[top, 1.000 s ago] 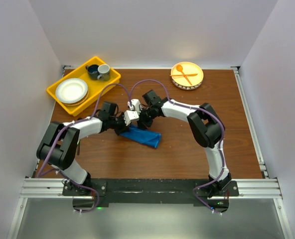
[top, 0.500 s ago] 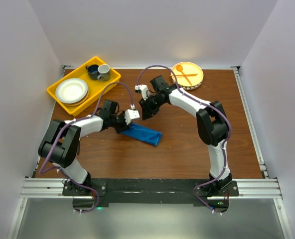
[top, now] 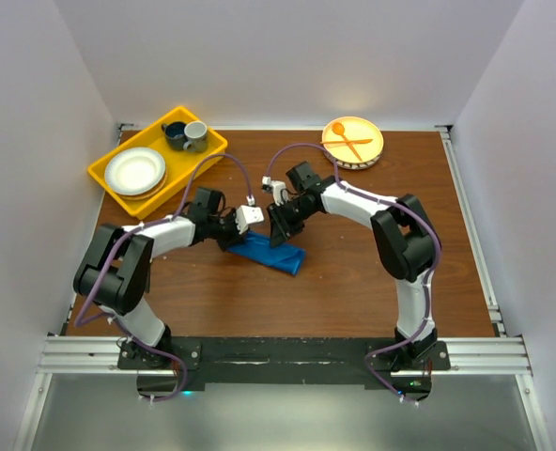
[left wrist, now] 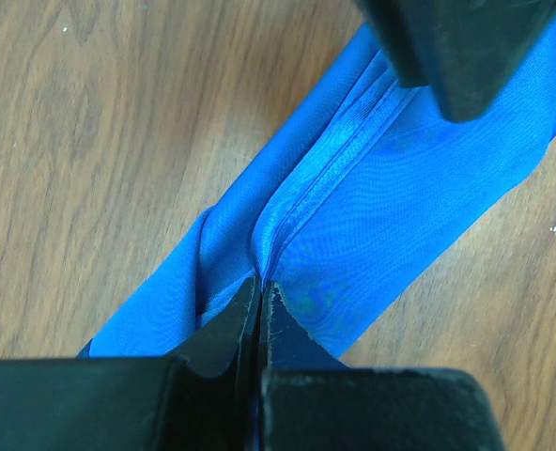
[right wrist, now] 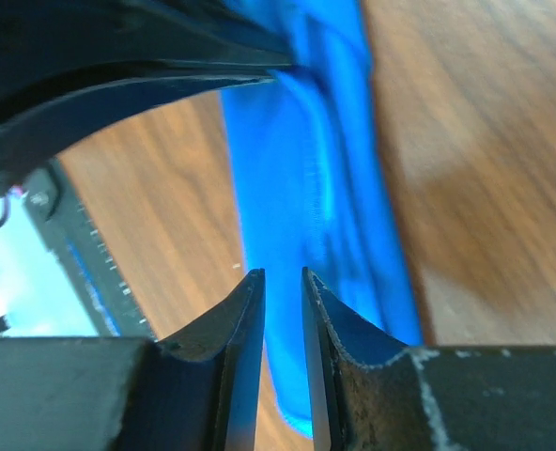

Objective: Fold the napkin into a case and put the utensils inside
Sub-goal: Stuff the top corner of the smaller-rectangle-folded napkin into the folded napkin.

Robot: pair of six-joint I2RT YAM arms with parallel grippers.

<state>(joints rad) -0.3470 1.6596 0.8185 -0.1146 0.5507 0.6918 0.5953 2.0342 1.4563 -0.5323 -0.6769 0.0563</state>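
Even overhead light is given; sheen is seen on the napkin; the right wrist view is blurred.

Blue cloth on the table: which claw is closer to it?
Left. The left claw pinches a fold of the blue cloth; the right claw hangs over it, slightly open, gripping nothing.
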